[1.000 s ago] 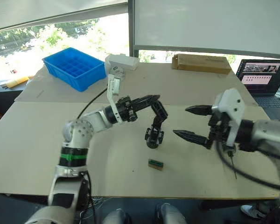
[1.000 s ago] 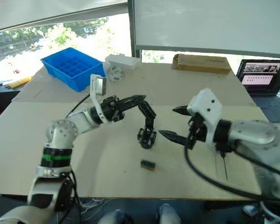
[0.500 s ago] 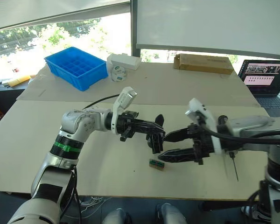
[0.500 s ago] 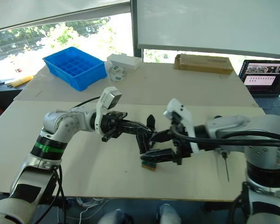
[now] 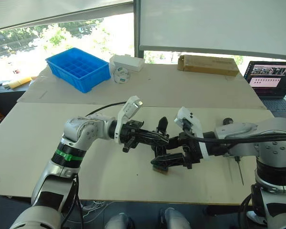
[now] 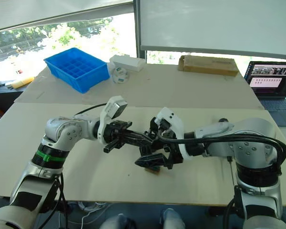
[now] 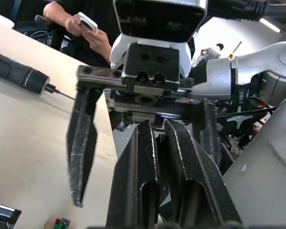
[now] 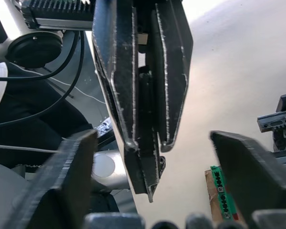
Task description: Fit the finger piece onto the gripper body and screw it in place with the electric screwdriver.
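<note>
The finger piece (image 8: pixel 144 138) was pinched between the closed jaws of the left gripper (image 5: pixel 158 139), its pointed tip sticking out past the two black fingers (image 8: pixel 115 71). It hung in the air over the middle of the desk (image 5: pixel 190 90), with the right gripper (image 5: pixel 174 150) facing it head-on, jaws spread wide to either side of the left fingertips. The gripper body (image 5: pixel 162 126) stood just behind where the two grippers met, one pointed finger sticking up. A small green-and-tan block (image 8: pixel 220 188) lay on the desk directly under the right gripper. The electric screwdriver (image 7: pixel 20 74) lay flat on the desk beyond the right arm, bit pointing toward the desk's near edge. Further back sat a blue compartment tray (image 5: pixel 77 67), a white box (image 5: pixel 127 62), a cardboard box (image 5: pixel 208 64) and an open laptop (image 5: pixel 270 78)
</note>
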`<move>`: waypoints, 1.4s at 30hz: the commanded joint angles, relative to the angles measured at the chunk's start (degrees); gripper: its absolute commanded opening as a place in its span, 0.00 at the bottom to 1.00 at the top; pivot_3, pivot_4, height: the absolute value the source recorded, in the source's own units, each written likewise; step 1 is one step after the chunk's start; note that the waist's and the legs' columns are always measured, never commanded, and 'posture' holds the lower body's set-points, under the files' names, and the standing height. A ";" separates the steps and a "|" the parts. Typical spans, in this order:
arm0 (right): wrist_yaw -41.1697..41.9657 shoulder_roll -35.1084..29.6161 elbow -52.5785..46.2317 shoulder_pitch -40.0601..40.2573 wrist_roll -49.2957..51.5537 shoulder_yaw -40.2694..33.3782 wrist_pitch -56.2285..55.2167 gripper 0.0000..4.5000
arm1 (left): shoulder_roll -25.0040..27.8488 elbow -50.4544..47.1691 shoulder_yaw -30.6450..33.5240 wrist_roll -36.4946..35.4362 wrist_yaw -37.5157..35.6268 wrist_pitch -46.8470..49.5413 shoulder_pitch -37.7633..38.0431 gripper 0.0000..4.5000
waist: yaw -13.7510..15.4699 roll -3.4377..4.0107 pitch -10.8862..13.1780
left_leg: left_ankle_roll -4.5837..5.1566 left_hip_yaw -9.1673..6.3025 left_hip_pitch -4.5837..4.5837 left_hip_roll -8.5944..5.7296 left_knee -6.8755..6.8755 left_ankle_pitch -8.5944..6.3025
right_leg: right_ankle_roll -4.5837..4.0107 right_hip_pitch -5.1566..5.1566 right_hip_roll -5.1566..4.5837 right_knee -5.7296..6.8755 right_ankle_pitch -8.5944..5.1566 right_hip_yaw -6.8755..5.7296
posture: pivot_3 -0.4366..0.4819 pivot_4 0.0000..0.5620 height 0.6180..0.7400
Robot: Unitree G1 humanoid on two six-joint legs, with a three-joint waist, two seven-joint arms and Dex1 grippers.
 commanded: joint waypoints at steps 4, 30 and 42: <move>-0.97 -1.25 -0.26 -0.35 3.56 -1.58 0.18 0.35 | -0.53 -1.60 2.31 -0.82 0.81 -0.11 -0.03 0.00 | 0.00 0.00 0.00 | 0.00 0.00 0.00 0.00 0.00 0.00 | 0.00 0.00 0.00 0.00 0.00 0.00 | 0.48 0.27 1.00; 14.30 -7.25 -9.43 19.66 -6.59 -7.47 -30.75 0.08 | 3.15 30.21 7.15 26.24 -5.90 -57.89 1.35 1.00 | 0.20 0.00 0.00 | 0.00 0.06 0.02 -0.01 -0.01 0.00 | 0.01 0.02 0.04 -0.05 0.00 -0.02 | 0.48 0.27 1.00; 29.55 -5.16 -3.99 28.02 -34.14 0.72 -62.94 0.08 | -8.06 52.19 3.33 38.52 -2.98 -77.97 0.55 1.00 | 1.14 -0.06 0.03 | 0.05 0.03 -0.13 -0.03 0.07 -0.02 | 0.10 -0.01 0.03 -0.14 0.04 -0.05 | 0.48 0.27 1.00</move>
